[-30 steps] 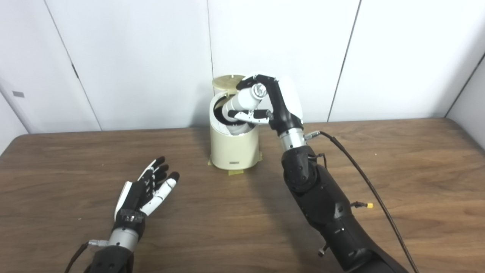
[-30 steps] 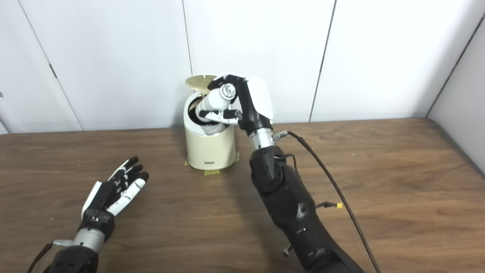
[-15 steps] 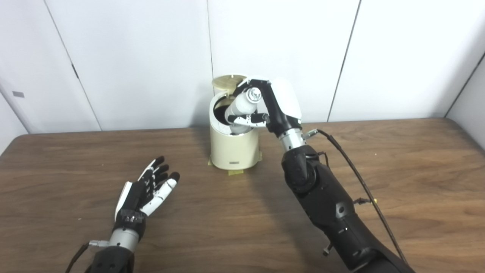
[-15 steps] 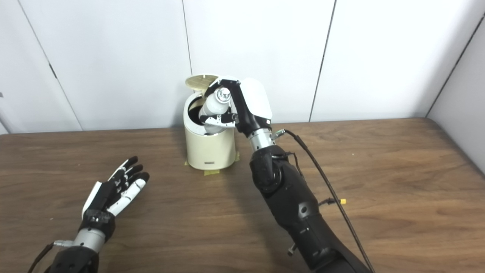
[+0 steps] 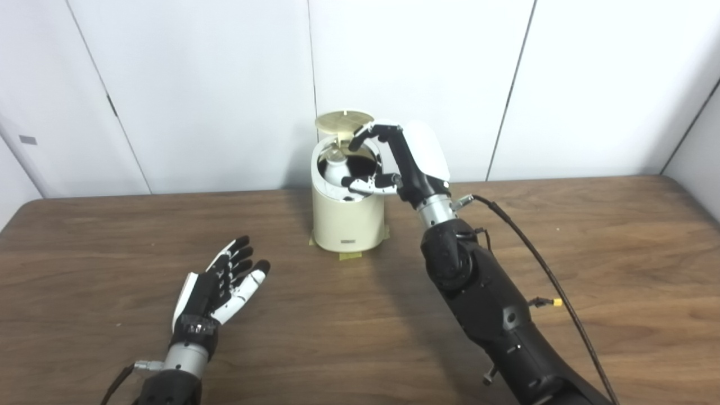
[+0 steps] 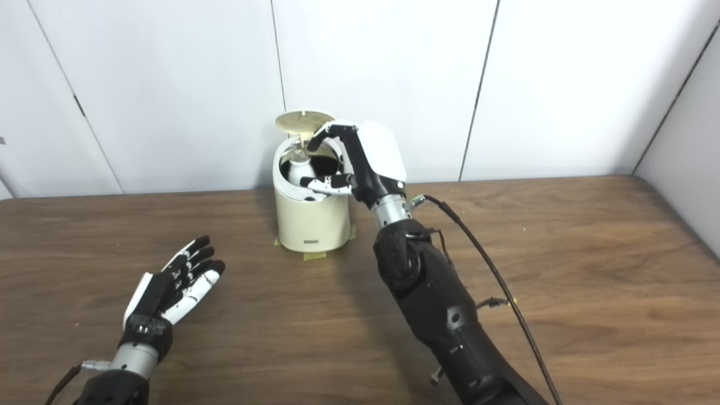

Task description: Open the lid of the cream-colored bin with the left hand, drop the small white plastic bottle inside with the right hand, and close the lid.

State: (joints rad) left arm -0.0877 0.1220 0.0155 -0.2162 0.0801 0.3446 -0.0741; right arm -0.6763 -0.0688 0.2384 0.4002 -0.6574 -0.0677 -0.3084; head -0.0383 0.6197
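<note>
The cream-colored bin (image 5: 347, 216) stands at the back middle of the table, its round lid (image 5: 343, 120) tipped up behind the mouth. The small white bottle (image 5: 336, 169) lies inside the bin, its top showing against the dark inside; it also shows in the right eye view (image 6: 297, 169). My right hand (image 5: 396, 160) hovers over the bin's right rim, fingers partly open and holding nothing. My left hand (image 5: 219, 286) hovers open above the table at the front left, far from the bin.
Yellow tape strips (image 5: 350, 255) show at the bin's base. A black cable (image 5: 529, 247) runs from my right wrist across the table's right part. White wall panels stand close behind the bin.
My right hand tipped the bottle into the bin's mouth, then let go; the bottle dropped inside and the fingers opened a little. My left hand barely shifted.
</note>
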